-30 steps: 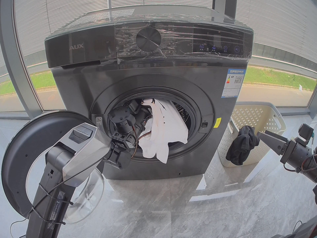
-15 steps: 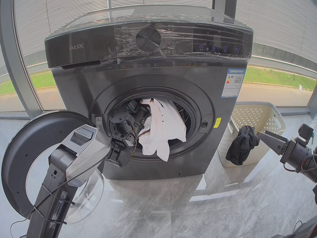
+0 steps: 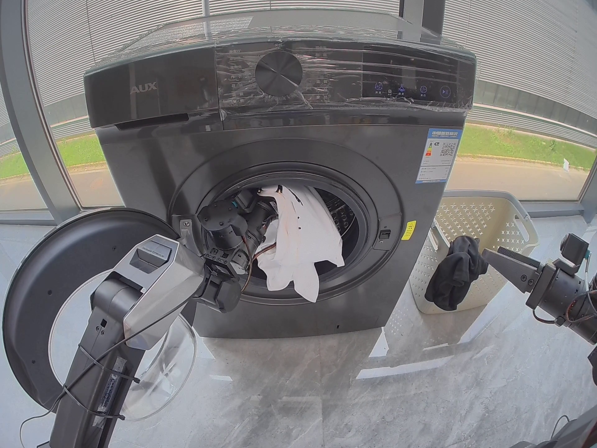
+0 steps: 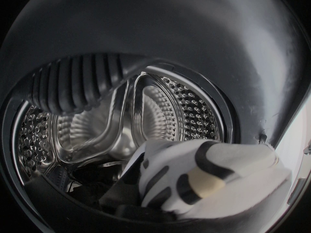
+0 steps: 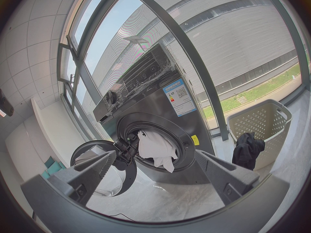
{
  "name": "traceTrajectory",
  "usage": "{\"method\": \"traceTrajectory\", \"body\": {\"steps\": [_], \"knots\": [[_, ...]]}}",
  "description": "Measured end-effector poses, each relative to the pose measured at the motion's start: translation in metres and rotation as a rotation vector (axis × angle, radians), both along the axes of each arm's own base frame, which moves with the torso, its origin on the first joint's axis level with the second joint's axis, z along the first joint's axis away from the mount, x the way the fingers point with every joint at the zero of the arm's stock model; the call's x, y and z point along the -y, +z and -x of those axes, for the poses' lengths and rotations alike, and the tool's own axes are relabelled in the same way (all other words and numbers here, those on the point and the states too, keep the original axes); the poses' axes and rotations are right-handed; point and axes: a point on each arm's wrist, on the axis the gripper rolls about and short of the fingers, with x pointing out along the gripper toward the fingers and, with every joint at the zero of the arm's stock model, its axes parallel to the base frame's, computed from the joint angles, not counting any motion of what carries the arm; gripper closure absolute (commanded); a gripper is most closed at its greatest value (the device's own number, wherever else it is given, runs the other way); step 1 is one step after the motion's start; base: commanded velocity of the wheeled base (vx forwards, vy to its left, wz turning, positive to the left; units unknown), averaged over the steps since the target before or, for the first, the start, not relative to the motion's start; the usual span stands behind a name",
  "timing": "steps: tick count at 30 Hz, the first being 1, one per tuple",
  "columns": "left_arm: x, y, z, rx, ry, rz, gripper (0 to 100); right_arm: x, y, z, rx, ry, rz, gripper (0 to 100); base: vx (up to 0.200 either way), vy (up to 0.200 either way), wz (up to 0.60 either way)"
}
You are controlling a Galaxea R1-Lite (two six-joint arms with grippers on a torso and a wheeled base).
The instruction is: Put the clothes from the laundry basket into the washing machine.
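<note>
The grey washing machine point(image 3: 186, 150) stands with its round door point(image 3: 56, 269) swung open to the left. My left gripper point(image 3: 264, 197) is inside the drum mouth, shut on a white garment point(image 3: 301, 238) that drapes out over the lower rim. In the left wrist view the same white garment point(image 4: 226, 185), with dark marks, lies before the steel drum point(image 4: 162, 107). A black garment point(image 3: 454, 272) hangs over the front rim of the cream laundry basket point(image 3: 491, 210). Just right of the black garment, my right gripper point(image 3: 497, 259) is open and holds nothing, with fingers point(image 5: 97, 165) spread wide.
The basket stands on the pale marble floor point(image 3: 373, 393) close against the machine's right side. Large windows point(image 3: 528, 63) run behind the machine. The open door takes up the floor space at front left.
My left arm has drawn slightly up and to the left, and the white garment's hanging edge has risen and pulled in a little. The right arm has not moved.
</note>
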Motion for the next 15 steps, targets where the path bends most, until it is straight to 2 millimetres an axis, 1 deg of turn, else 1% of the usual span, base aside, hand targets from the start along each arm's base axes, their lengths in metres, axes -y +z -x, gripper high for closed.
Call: {"method": "traceTrajectory", "body": {"steps": [5, 8, 15], "knots": [[0.010, 0.001, 0.003, 0.004, -0.018, 0.003, 100, 0.000, 0.000, 0.000, -0.002, 0.000, 0.001, 0, 0.000, 0.000, 0.00], [0.014, -0.003, 0.003, -0.022, -0.023, -0.010, 100, 0.000, -0.001, 0.000, -0.003, 0.000, 0.001, 0, 0.000, 0.000, 0.00], [0.017, -0.014, 0.003, -0.097, -0.021, -0.068, 100, 0.000, 0.000, -0.001, -0.001, -0.001, 0.001, 0, 0.000, 0.000, 0.00]]}}
